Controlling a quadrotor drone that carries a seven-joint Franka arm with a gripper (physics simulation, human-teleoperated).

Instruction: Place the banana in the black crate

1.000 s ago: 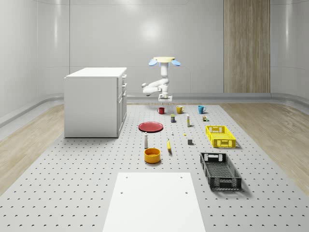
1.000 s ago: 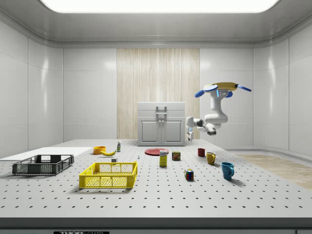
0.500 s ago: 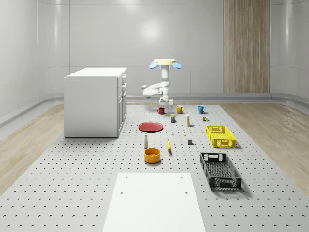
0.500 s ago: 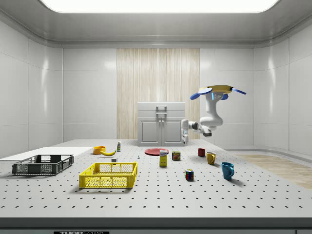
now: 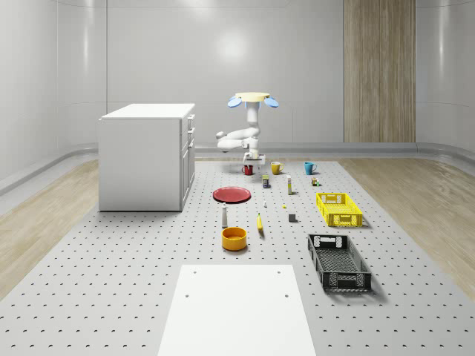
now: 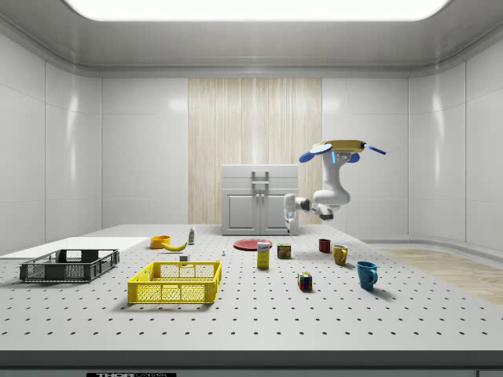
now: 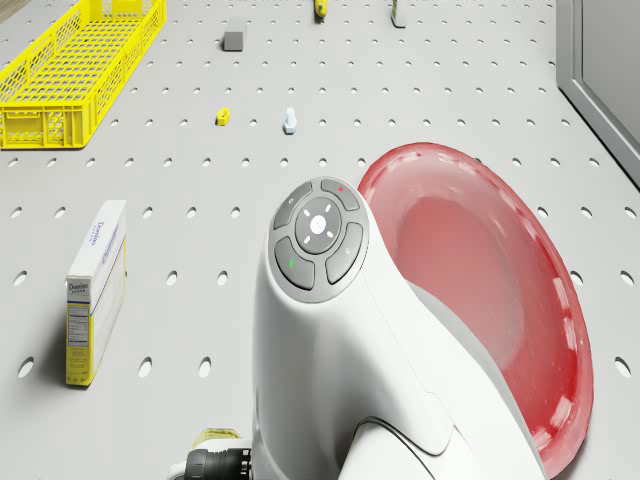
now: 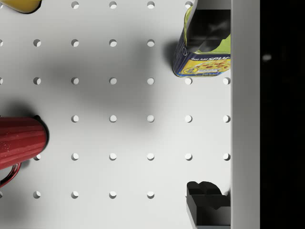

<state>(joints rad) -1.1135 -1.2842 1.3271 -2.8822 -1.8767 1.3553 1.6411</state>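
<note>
1. The red mug [image 8: 19,143] and the tin [image 8: 202,55] were cut off in the wrist view.
2. Two crates were counted: one black crate [image 5: 338,262] and one yellow crate [image 5: 339,209].
3. The banana [image 5: 260,222] was seen lying beside the orange bowl [image 5: 234,238], apart from the black crate.
4. The drone [image 6: 342,148] was seen hovering above the mugs; the gripper [image 8: 208,117] was held wide open, empty.

Drone [image 6: 341,146]: flat yellow-tan disc body, blue rotor blades at each side. Arm [image 7: 330,350]: glossy white, rounded segments; grey round button pad on one link, with a white centre, a green mark at 7 o'clock and a red dot at 1 o'clock; black ribbed collar at a lower joint. Fingers [image 8: 208,205]: black, notched tips.
</note>
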